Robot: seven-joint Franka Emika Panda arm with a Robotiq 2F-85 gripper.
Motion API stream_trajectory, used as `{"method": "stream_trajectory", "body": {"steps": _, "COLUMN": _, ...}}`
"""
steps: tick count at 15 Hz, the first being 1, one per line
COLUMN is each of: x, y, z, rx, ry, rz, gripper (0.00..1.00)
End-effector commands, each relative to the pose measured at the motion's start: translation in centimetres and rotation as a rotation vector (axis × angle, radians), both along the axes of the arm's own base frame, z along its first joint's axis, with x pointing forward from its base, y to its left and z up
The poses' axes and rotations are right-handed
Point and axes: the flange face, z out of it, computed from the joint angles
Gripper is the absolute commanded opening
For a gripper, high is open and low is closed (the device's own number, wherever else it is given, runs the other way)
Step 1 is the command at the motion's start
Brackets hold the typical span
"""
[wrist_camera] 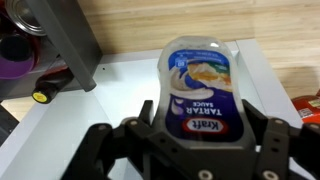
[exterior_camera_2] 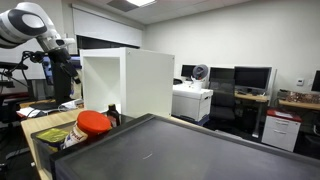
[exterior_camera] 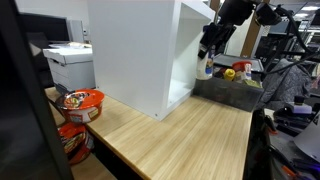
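Observation:
My gripper (wrist_camera: 205, 120) is shut on a Kraft tartar sauce bottle (wrist_camera: 200, 85), white with a blue label, held between both fingers. In an exterior view the gripper (exterior_camera: 208, 52) hangs with the bottle (exterior_camera: 205, 68) at the open side of a white box shelf (exterior_camera: 135, 50) standing on the wooden table (exterior_camera: 190, 135). In the wrist view the white shelf surface (wrist_camera: 120, 100) lies just beneath the bottle. In an exterior view the arm (exterior_camera_2: 55, 50) stands beside the white box (exterior_camera_2: 125, 80).
A red instant-noodle bowl (exterior_camera: 80, 100) sits at the table's near corner and also shows in an exterior view (exterior_camera_2: 93, 122). A dark bin (exterior_camera: 230, 88) with a yellow food item stands behind the shelf. A white boxy object (exterior_camera: 68, 62) is at the left. Office desks and monitors fill the background.

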Motion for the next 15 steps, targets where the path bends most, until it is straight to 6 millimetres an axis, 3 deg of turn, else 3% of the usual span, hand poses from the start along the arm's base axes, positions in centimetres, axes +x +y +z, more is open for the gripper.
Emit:
{"method": "stream_trajectory", "body": {"steps": 1, "x": 1.2, "y": 0.8, "z": -0.5, "rx": 0.013, "ry": -0.047, "rz": -0.036, "gripper": 0.58}}
{"method": "stream_trajectory", "body": {"steps": 8, "x": 1.7, "y": 1.6, "z": -1.5, "rx": 0.04, "ry": -0.117, "rz": -0.096, "gripper": 0.58}}
{"method": "stream_trajectory", "body": {"steps": 15, "x": 2.2, "y": 1.2, "z": -2.2, "rx": -0.008, "ry": -0.142, "rz": -0.083, "gripper": 0.58}}
